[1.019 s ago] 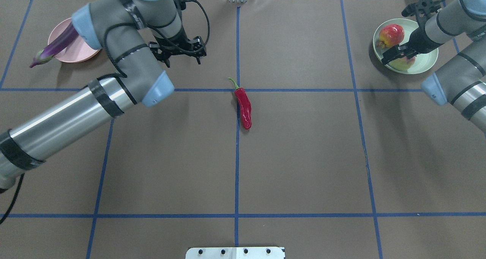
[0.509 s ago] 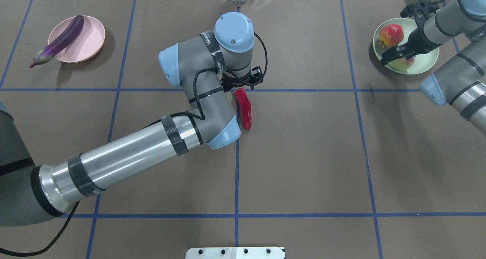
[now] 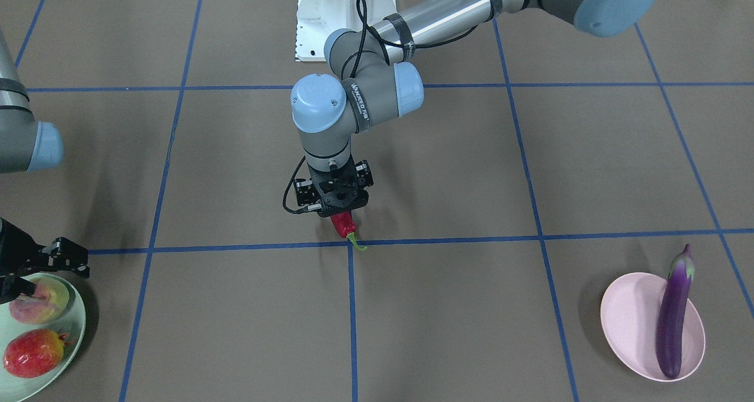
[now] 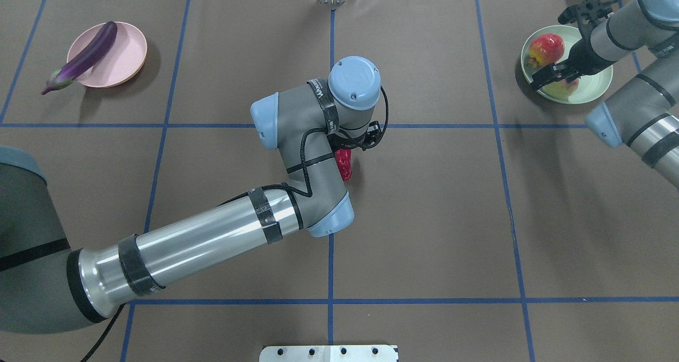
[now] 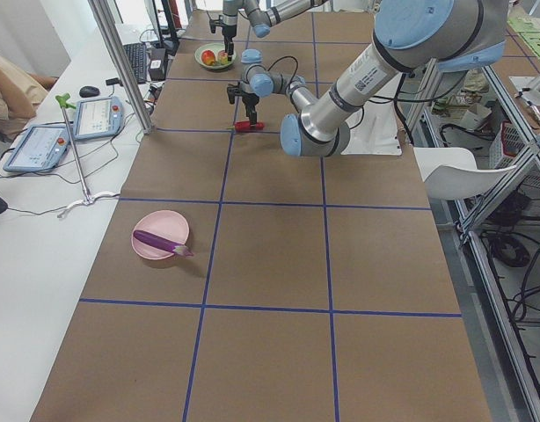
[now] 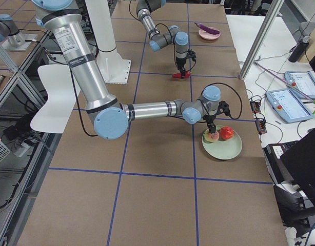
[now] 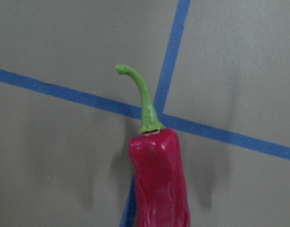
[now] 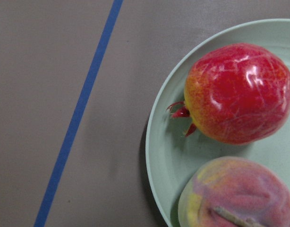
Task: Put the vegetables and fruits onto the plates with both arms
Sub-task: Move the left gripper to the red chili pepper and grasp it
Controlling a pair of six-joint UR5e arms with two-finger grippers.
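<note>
At centre cross: we find the chili pepper (image 3: 343, 224) lying on the blue tape lines (image 3: 447, 240).
Left gripper (image 3: 337, 208): poised low over its body; jaws open.
Right gripper (image 3: 41, 275): jaws apart above the peach (image 3: 35, 303).
Mint plate (image 3: 80, 322): peach and pomegranate (image 3: 32, 353).
Pink plate (image 3: 630, 313): eggplant (image 3: 673, 313), cap overhanging rim.

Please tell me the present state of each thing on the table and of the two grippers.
Chili: lying on the table under the left gripper.
Eggplant: lying across the pink plate, cap end past the rim.
Peach: resting in the green plate.
Red fruit: in the green plate beside the peach.
Left gripper: over the chili; open.
Right gripper: over the peach, looks open.
</note>
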